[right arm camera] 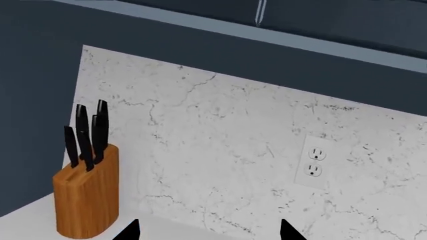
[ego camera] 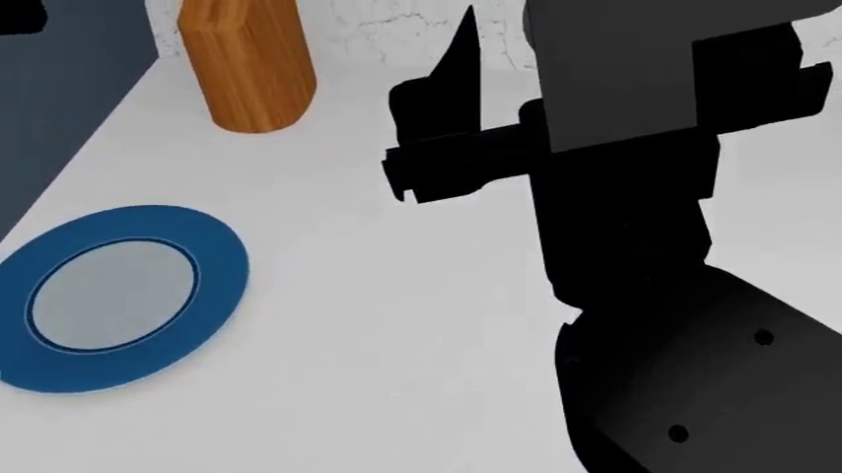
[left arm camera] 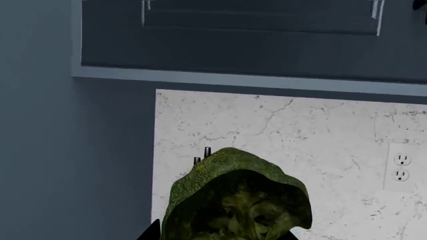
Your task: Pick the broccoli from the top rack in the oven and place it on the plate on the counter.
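The broccoli [left arm camera: 235, 195] fills the lower middle of the left wrist view, crown up, with my left gripper [left arm camera: 222, 233] shut on it; only the black fingertips [left arm camera: 151, 231] show beside it. The head view shows neither that gripper nor the broccoli. The blue-rimmed plate [ego camera: 213, 286] lies bare on the white counter [ego camera: 394, 335] at the left. My right gripper [right arm camera: 208, 231] is open with nothing between its fingers. Its black arm [ego camera: 632, 246] stands over the counter to the right of the plate. The oven and top rack are out of view.
A wooden knife block [ego camera: 250, 69] [right arm camera: 87, 200] stands at the back of the counter beyond the plate. Behind it is a marbled backsplash [right arm camera: 233, 150] with an outlet [right arm camera: 313, 162], under dark upper cabinets [left arm camera: 253, 45]. A dark wall [left arm camera: 73, 150] borders the left.
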